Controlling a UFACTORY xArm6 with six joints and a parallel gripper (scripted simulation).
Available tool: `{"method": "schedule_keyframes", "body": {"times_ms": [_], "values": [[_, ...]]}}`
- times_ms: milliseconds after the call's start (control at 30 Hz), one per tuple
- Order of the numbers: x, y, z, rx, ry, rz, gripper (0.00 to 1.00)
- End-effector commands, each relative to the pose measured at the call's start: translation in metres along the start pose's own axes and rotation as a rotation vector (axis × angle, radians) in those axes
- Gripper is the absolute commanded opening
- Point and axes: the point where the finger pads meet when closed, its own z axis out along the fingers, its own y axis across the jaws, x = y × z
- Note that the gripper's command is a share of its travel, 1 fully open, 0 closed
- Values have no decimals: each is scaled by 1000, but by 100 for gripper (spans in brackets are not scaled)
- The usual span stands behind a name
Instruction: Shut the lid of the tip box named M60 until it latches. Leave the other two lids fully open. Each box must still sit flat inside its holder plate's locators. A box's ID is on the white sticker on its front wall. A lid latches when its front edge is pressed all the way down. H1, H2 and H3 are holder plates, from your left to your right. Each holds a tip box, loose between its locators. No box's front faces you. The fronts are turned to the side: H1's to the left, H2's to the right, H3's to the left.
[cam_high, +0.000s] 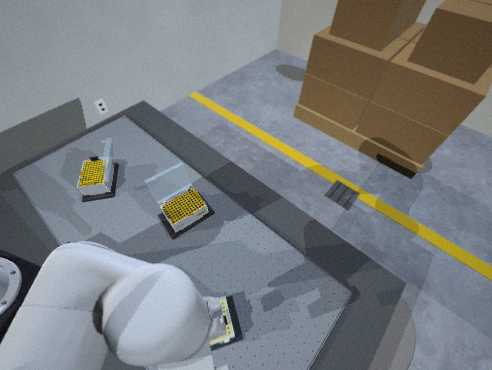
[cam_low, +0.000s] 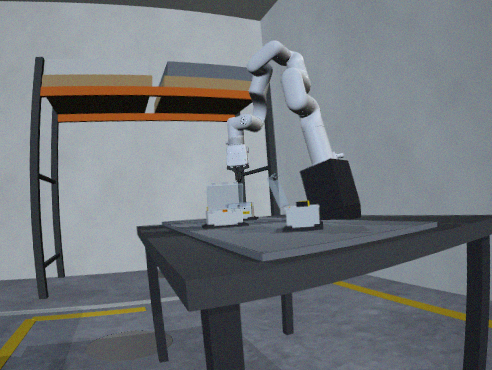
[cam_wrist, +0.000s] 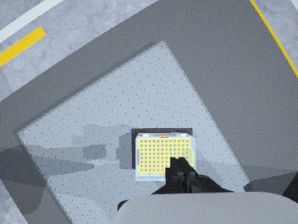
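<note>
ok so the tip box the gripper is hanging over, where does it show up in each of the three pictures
Top: tip box at bottom centre, half hidden by the white arm.
Exterior: left of centre on the table, probably the small box behind another, below the gripper.
Wrist: centre, just above the shut fingers.
Shared landmark: its yellow tip grid.

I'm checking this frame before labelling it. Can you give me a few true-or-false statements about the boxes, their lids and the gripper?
1. The gripper is shut and holds nothing. True.
2. The gripper hangs over the tip box at the far end of the table. False: it is over the nearest box, next to the arm.
3. The middle box has its lid raised. True.
4. Three boxes with yellow tip racks sit on the table. True.
5. The far box has its lid shut flat. False: its lid stands up.
6. The cardboard boxes are stacked on the table. False: the cardboard boxes stand on the floor beyond the yellow line.
</note>
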Motion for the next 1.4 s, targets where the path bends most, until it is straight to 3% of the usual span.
{"method": "schedule_keyframes", "body": {"times_ms": [0, 867, 1367], "values": [[-8, -1, 8, 3, 2, 0, 0], [-52, -1, 54, 2, 2, 0, 0], [-59, -1, 61, 2, 2, 0, 0]]}}
